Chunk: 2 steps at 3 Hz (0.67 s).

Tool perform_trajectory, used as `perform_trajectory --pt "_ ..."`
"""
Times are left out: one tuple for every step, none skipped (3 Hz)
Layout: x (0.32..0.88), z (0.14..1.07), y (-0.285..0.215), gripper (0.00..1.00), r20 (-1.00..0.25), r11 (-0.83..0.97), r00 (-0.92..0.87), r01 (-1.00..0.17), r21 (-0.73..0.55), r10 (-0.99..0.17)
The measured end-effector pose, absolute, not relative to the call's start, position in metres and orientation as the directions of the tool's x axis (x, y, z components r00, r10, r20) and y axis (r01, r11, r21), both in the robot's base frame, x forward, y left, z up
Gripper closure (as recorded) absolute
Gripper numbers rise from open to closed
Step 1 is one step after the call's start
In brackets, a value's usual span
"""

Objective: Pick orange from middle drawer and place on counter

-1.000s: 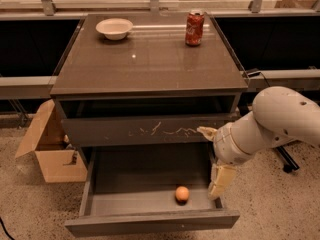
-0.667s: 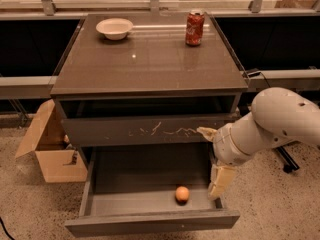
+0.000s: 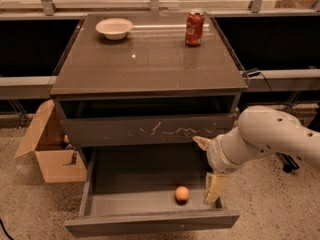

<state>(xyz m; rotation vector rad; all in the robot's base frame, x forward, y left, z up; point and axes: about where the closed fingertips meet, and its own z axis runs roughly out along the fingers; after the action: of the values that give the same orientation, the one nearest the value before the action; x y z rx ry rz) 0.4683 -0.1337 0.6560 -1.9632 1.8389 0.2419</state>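
Quick check vs a sec ago: basically only my arm's moved. My gripper point(image 3: 215, 185) still hangs at the right end of the middle drawer point(image 3: 125, 204), tan tip pointing down toward the floor of it, under the scratched drawer front point(image 3: 150, 130). The orange point(image 3: 182, 194) sits where it was, on the drawer floor near the front panel, just left of my gripper, close but not touching. Jaws: can't tell from this angle if they're wide or narrow, so no call on that. They're def not holding the fruit, it's lying free. So I'd say some progress in this last sec; I'm still moving on the approach, pick not yet started. Drawer's pulled fully out, so access is fine. Next, prob: shift left over the orange, drop, close round it. It's round and smooth, so a nudge could roll it toward the left, away from me; approach from straight above seems safest. The counter point(image 3: 150, 64) is waiting up top w/ a white bowl point(image 3: 114, 28) at back left and a red soda can point(image 3: 194, 28) at back right; the bare middle and front look like the drop spot.
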Motion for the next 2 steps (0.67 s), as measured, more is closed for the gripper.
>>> perform_trajectory --pt "0.480 0.617 -0.136 0.00 -0.410 -0.033 0.115 -0.979 -0.202 -0.905" --pt "0.510 0.537 -0.133 0.00 -0.473 -0.026 0.109 -0.984 -0.177 -0.874"
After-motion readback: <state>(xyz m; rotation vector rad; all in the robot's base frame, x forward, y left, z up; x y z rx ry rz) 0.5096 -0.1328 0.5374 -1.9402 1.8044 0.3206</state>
